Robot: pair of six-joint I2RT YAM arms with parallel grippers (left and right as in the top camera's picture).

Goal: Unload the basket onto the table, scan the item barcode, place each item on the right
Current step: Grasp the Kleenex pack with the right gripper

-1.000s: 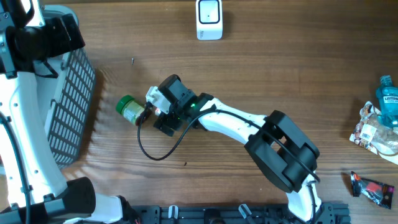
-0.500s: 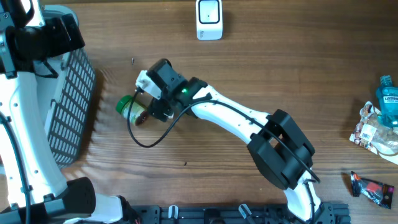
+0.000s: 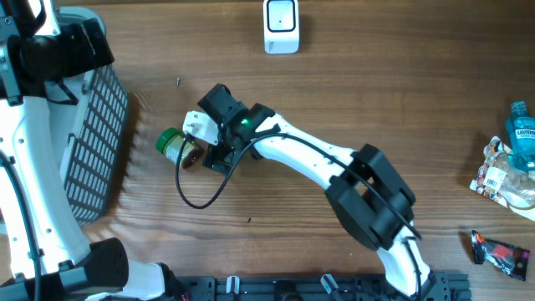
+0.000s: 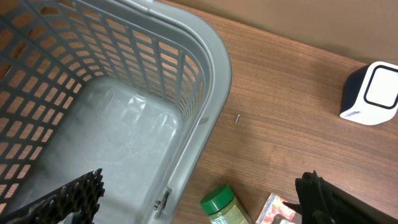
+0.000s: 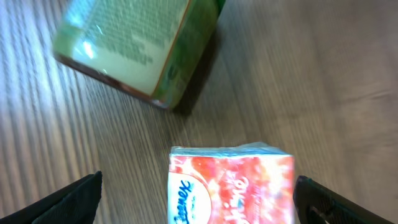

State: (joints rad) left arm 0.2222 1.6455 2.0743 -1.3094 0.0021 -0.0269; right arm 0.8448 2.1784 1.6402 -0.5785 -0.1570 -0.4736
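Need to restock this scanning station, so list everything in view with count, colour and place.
table: 1, brown wood, under everything
barcode scanner: 1, white, top centre
basket: 1, grey lattice, left side
jar: 1, green lid, on its side, right of the basket
tissue pack: 1, red and white, beside the jar
mouthwash bottle: 1, blue, right edge
plastic packet: 1, brown and white, below the bottle
sachet: 1, black and red, lower right
screw: 1, dark, above the jar
left gripper: 1, black, open, over the basket's corner
right gripper: 1, black, open, over the tissue pack
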